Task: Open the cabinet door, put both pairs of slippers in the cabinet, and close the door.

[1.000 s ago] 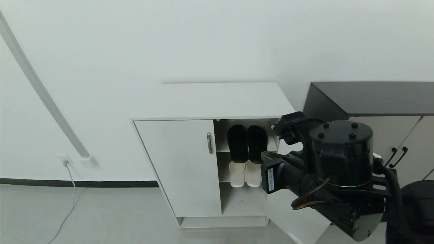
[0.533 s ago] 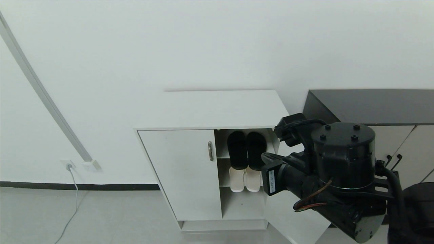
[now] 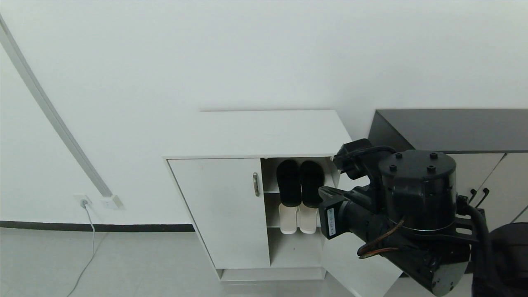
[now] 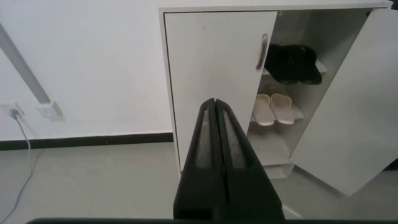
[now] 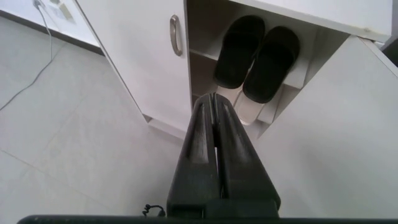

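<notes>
The white cabinet stands against the wall with its left door closed and its right door swung open. Inside, a black pair of slippers leans on the upper shelf and a white pair on the shelf below. Both pairs also appear as black slippers and white slippers. My right arm hangs before the open door. My right gripper is shut and empty, pointing at the black slippers. My left gripper is shut and empty, farther back from the cabinet.
A dark-topped sideboard adjoins the cabinet on the right. A wall socket with a cable sits low on the left wall beside a slanted conduit. Bare grey floor lies in front on the left.
The head camera shifted a second ago, so the cabinet sits lower in the picture. Slippers, doors and grippers have not visibly moved.
</notes>
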